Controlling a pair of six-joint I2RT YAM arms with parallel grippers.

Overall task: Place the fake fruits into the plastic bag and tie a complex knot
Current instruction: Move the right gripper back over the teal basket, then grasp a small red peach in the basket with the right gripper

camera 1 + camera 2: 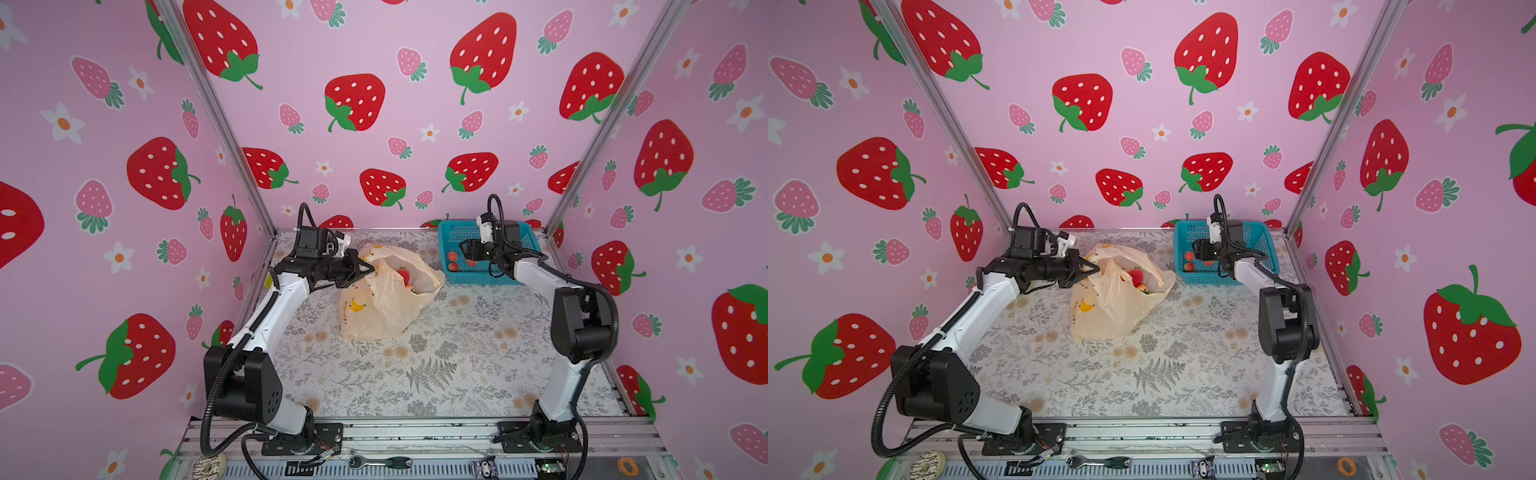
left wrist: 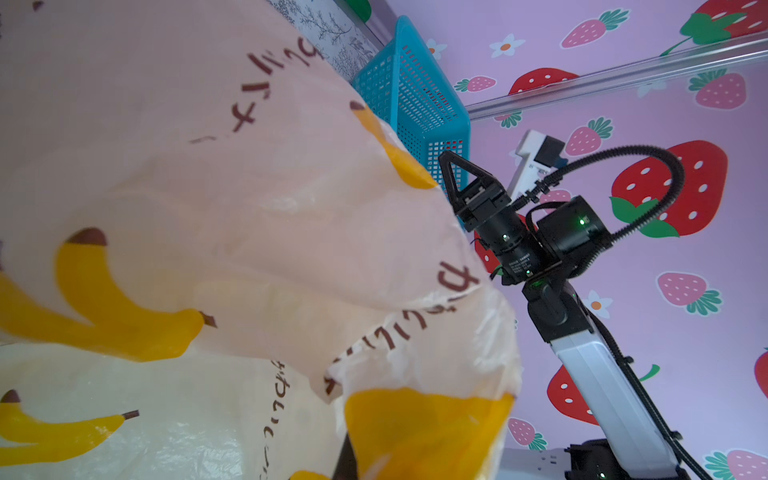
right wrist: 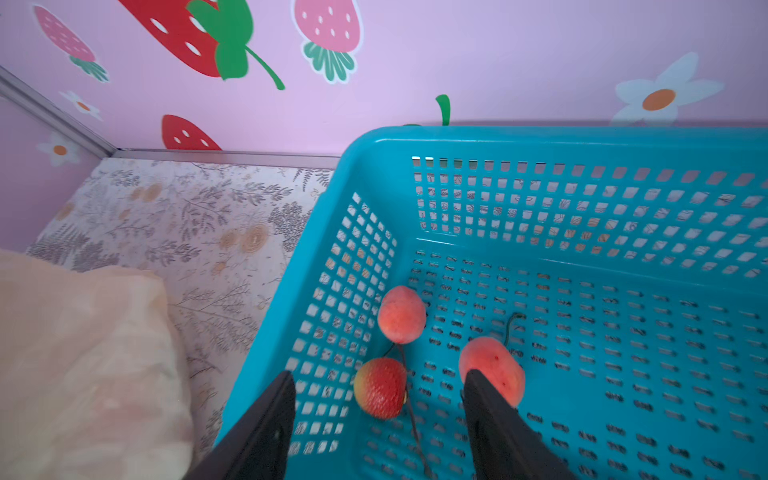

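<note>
The plastic bag [image 1: 386, 303] [image 1: 1113, 307], pale peach with printed bananas, lies open-mouthed on the floral mat. Two red fake fruits [image 1: 404, 275] [image 1: 1136, 276] show inside its mouth. My left gripper [image 1: 366, 268] [image 1: 1093, 268] is shut on the bag's upper rim and holds it up; in the left wrist view the bag [image 2: 249, 208] hides the jaws. My right gripper [image 1: 464, 249] [image 3: 376, 376] hangs open above the blue basket [image 3: 582, 141]. Below it is a round red fruit [image 3: 380, 386], with two pink-red fruits [image 3: 402, 313] [image 3: 492, 365] beside it. No knot is in view.
The blue mesh basket [image 1: 478, 277] [image 1: 1208, 277] stands at the back right against the wall, just right of the bag. A ratchet wrench [image 1: 380, 462], an orange tape roll [image 1: 627, 466] and a round doughnut-like object [image 1: 210, 467] lie on the front rail.
</note>
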